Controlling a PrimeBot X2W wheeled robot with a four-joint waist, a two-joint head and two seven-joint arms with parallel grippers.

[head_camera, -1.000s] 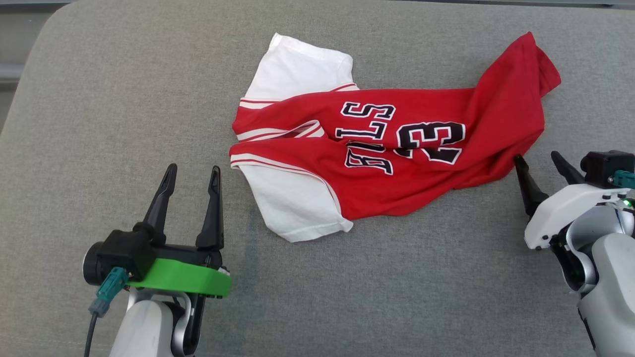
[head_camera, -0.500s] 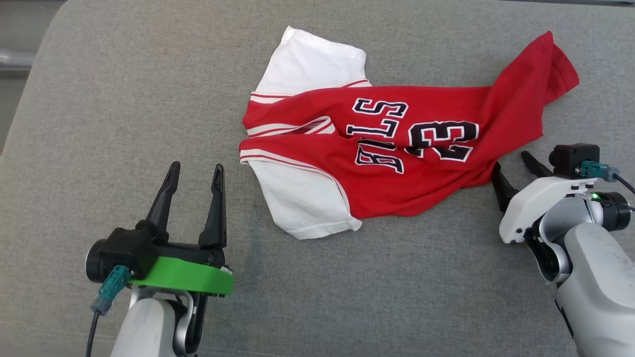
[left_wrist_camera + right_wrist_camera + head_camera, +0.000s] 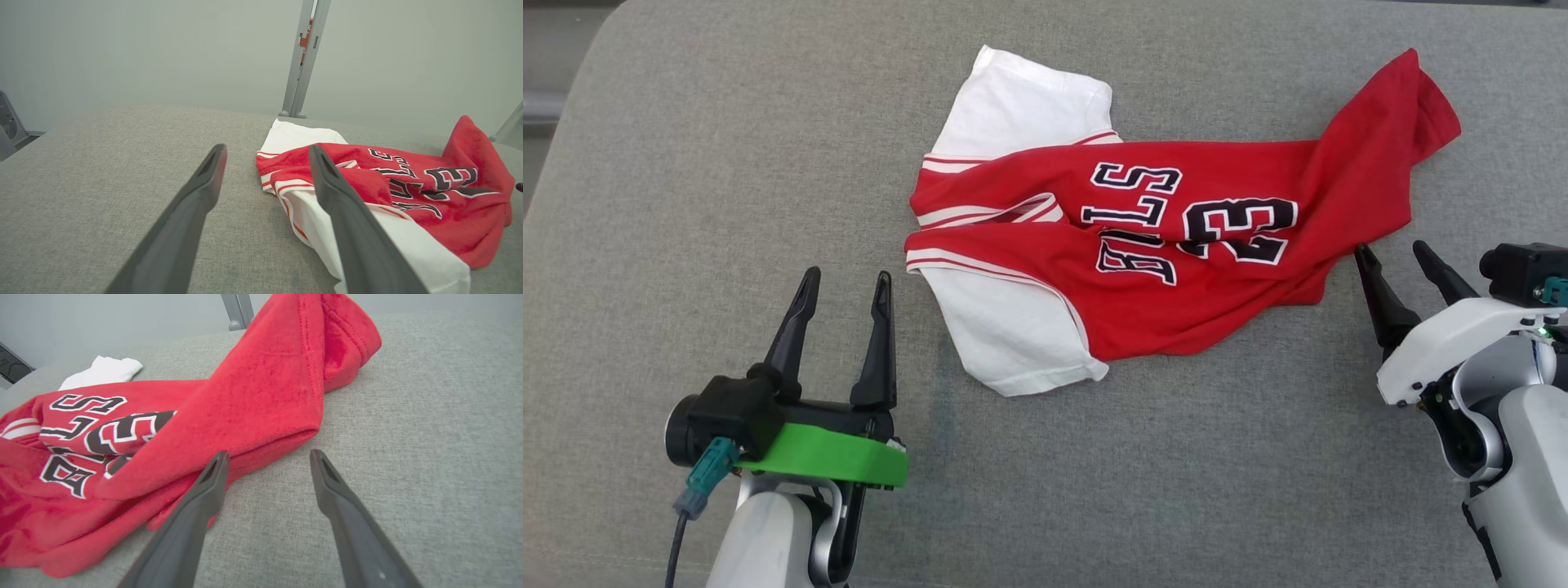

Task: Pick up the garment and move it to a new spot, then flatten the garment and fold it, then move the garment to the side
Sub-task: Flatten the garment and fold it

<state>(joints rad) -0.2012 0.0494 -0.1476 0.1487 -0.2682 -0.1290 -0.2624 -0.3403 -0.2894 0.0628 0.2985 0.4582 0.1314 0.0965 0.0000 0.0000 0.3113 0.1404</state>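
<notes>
The garment (image 3: 1176, 237) is a red jersey with white sleeves and black-and-white lettering, lying crumpled across the middle of the grey surface. My left gripper (image 3: 845, 282) stands open at the lower left, a short way left of the near white sleeve (image 3: 1013, 335). My right gripper (image 3: 1390, 251) is open at the right, its fingertips just off the jersey's red hem. In the right wrist view the red hem (image 3: 261, 428) lies right before the open right gripper (image 3: 267, 455). The left wrist view has the jersey (image 3: 408, 183) to the right of the open left gripper (image 3: 265, 149).
The grey fabric-covered surface (image 3: 727, 163) has a rounded far-left corner. A grey metal post (image 3: 304, 57) stands behind its far edge. Bare cloth lies left of and in front of the jersey.
The head camera's picture has shifted only slightly. My right gripper drew back a little to the right of the hem. The left gripper and the jersey keep their places.
</notes>
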